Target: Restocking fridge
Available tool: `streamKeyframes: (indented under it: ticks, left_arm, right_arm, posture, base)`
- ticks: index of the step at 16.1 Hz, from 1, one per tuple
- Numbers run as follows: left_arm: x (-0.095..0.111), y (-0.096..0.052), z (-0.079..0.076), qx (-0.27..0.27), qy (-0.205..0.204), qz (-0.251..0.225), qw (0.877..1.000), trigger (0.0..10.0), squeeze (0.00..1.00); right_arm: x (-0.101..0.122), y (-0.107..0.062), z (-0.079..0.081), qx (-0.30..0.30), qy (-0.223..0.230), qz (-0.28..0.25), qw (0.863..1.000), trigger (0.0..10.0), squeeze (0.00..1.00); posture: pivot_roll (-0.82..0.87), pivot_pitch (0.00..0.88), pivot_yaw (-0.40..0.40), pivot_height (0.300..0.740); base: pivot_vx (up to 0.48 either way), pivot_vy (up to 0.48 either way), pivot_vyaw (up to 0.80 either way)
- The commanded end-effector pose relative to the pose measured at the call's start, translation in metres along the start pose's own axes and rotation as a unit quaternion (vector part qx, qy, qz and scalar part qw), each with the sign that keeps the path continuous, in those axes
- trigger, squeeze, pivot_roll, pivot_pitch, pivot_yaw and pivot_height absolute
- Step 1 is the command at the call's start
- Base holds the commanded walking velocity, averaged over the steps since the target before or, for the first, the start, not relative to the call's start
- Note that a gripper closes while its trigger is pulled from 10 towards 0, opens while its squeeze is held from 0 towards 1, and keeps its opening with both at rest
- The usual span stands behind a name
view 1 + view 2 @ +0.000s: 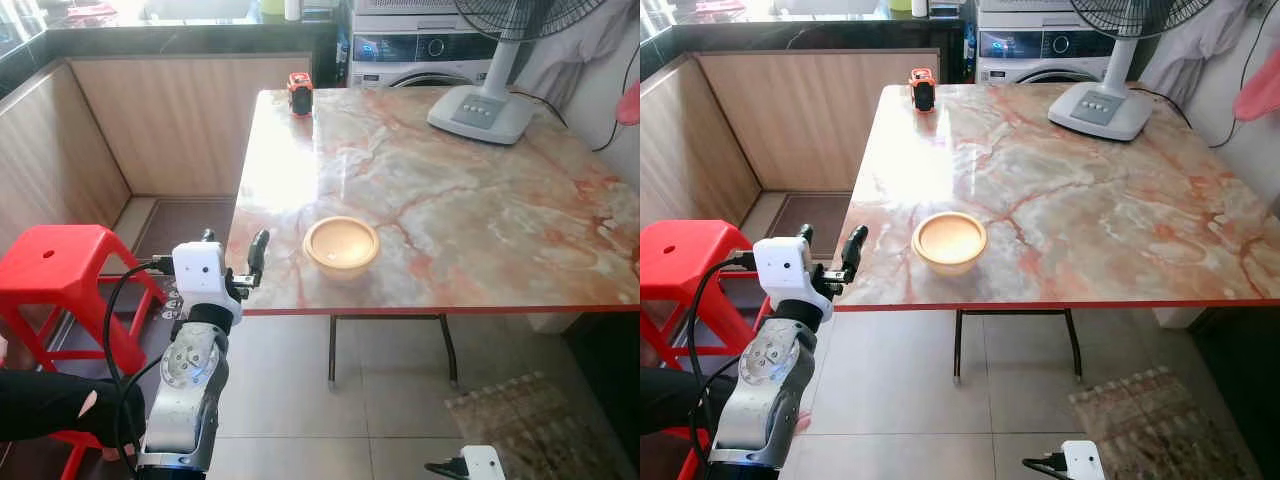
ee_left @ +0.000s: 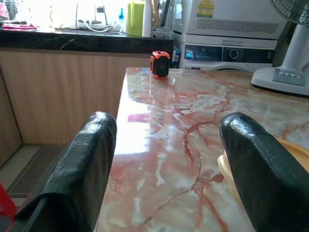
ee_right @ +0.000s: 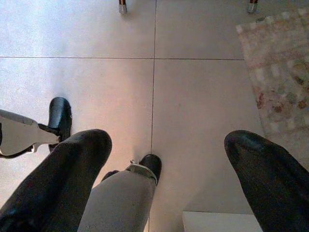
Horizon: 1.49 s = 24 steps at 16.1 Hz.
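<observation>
From the head views we see our left tool (image 1: 232, 258) raised at the near left corner of the marble surface (image 1: 480, 200), its fingers spread wide with nothing between them. Just beyond it and a little to its right a shallow yellow bowl (image 1: 341, 244) stands upright on the surface, close to the near edge. Well beyond the tool, at the far edge, sits a small orange and black box (image 1: 300, 93); far off to its right stands the base of a fan (image 1: 480, 112). A red stool (image 1: 55, 262) is on the floor to the tool's left. No fridge is in view.

From the left wrist view we look between the two black fingers (image 2: 82, 169) across the surface: the bowl's rim (image 2: 227, 169) lies just beside the right-hand finger, not between the two.

From the right wrist view our right tool (image 3: 159, 183) hangs low over the tiled floor (image 3: 203, 96), fingers wide apart and empty, with a patterned rug (image 3: 280, 72) off to one side.

We judge the bowl to be the thing to carry, with the left tool lined up near it. A grasp would call for shifting right so the rim passes between the fingers, then closing; where it goes, the pictures do not settle.
</observation>
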<state>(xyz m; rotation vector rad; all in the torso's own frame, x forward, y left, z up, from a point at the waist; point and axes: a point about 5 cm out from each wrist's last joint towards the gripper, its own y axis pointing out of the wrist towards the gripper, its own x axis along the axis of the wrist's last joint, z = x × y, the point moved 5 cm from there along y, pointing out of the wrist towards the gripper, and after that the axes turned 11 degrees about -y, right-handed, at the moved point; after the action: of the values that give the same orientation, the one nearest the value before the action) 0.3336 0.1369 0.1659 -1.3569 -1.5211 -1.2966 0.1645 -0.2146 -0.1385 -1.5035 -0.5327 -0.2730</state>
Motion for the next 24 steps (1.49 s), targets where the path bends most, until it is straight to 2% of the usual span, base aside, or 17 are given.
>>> streamKeyframes:
  ticks: [1, 13, 24]
  left_arm:
    - [0.0104, 0.0033, -0.0009, 0.0, 0.006, -0.014, 1.0, 10.0, 0.0]
    - [0.0126, 0.0042, 0.0003, 0.002, 0.013, -0.015, 1.0, 10.0, 0.0]
    - [0.0113, 0.0046, -0.0026, 0.001, 0.022, -0.013, 1.0, 10.0, 0.0]
  right_arm:
    - [0.0018, 0.0003, 0.0003, -0.001, -0.002, -0.004, 1.0, 10.0, 0.0]
    - [0.0036, 0.0005, 0.0005, 0.004, -0.004, -0.005, 1.0, 10.0, 0.0]
    - [0.0042, 0.0004, 0.0006, 0.007, -0.003, -0.007, 1.0, 10.0, 0.0]
  posture:
    - [-0.03, 0.016, 0.007, 0.74]
    - [-0.03, 0.028, 0.011, 0.74]
    - [-0.03, 0.028, 0.011, 0.74]
  base:
    - [0.247, 0.0, 0.0]
    - [0.294, 0.0, 0.0]
    - [0.0, 0.0, 0.0]
